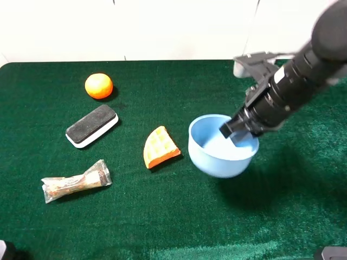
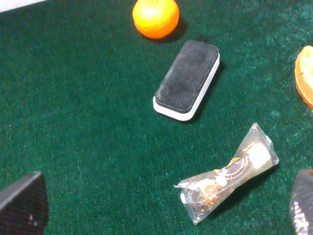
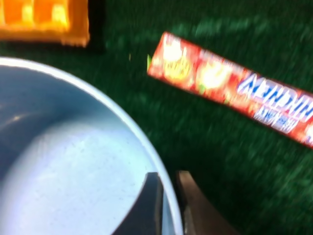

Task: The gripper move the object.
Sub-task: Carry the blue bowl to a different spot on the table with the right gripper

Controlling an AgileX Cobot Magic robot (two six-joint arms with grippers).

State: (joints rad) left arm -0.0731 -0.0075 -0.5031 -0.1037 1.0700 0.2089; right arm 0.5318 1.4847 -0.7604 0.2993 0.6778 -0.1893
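Observation:
The light blue bowl (image 1: 219, 154) is right of the table's middle. My right gripper (image 1: 238, 130) reaches down from the right and is shut on the bowl's far right rim. In the right wrist view one dark finger (image 3: 149, 205) is inside the bowl (image 3: 73, 171) and the other is outside, with the rim pinched between them (image 3: 167, 208). A shadow on the cloth beside the bowl suggests it is held slightly above the table. My left gripper (image 2: 161, 200) is open and empty above the left side of the table, with only its fingertips (image 2: 22, 205) showing.
On the green cloth (image 1: 162, 216) lie an orange fruit (image 1: 98, 85), a black-and-white eraser block (image 1: 91, 125), a clear-wrapped snack (image 1: 76, 182) and an orange waffle wedge (image 1: 159, 147) just left of the bowl. A red candy bar (image 3: 234, 88) lies beside the bowl.

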